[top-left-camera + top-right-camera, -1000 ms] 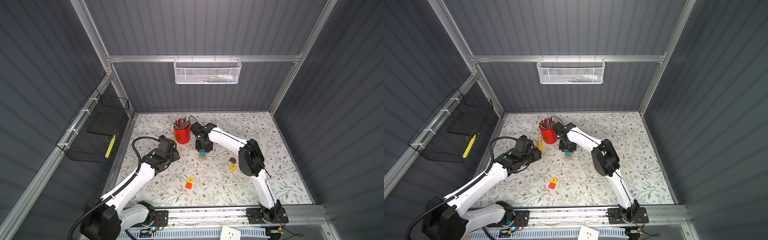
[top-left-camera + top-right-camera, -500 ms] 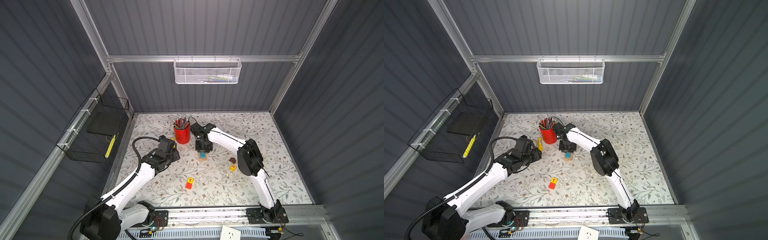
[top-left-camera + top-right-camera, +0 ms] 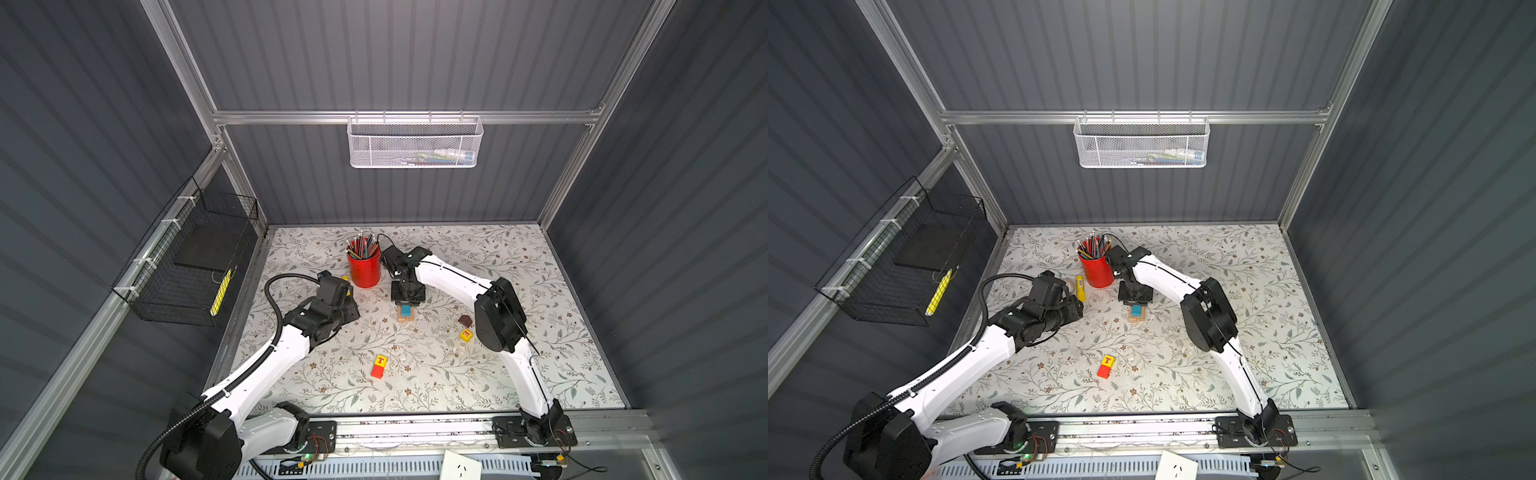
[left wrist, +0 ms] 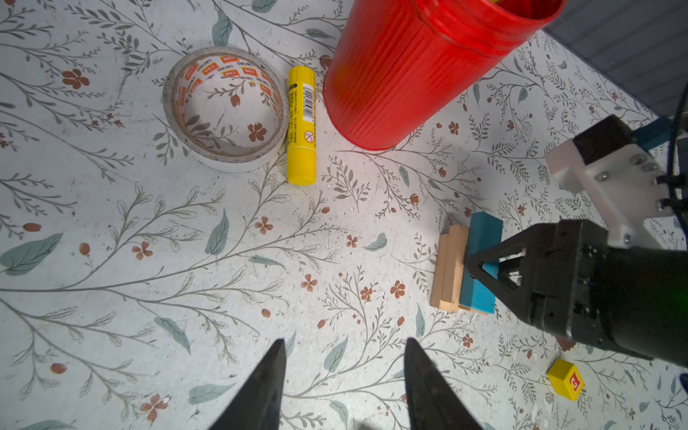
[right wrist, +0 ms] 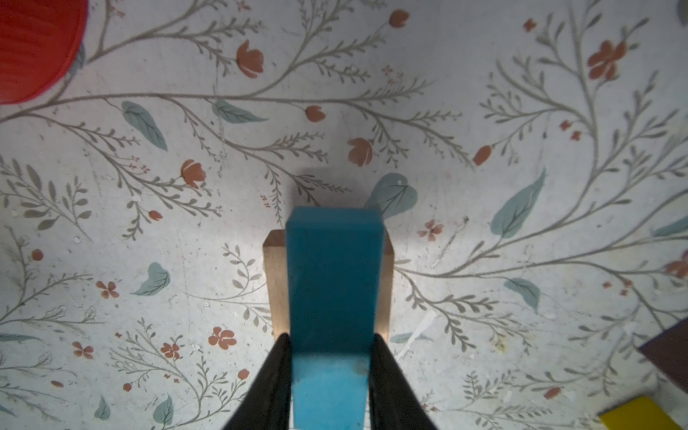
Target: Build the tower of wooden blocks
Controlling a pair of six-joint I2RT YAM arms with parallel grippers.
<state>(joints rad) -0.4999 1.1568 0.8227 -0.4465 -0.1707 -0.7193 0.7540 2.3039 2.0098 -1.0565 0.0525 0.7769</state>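
Placing step: the right gripper (image 5: 329, 337) had its fingers clenched on the blue plank (image 5: 333, 268), laid along the tan planks (image 4: 448, 271) near the red pencil cup (image 3: 365, 269). The left gripper (image 4: 344, 340) gaped empty. Next, I judged, it called for a gentle release and a straight lift.

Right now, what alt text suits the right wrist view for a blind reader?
The right gripper is shut on a blue plank, held over tan planks on the floral table. A red pencil cup, a dark brown piece and a yellow cube show at the edges.
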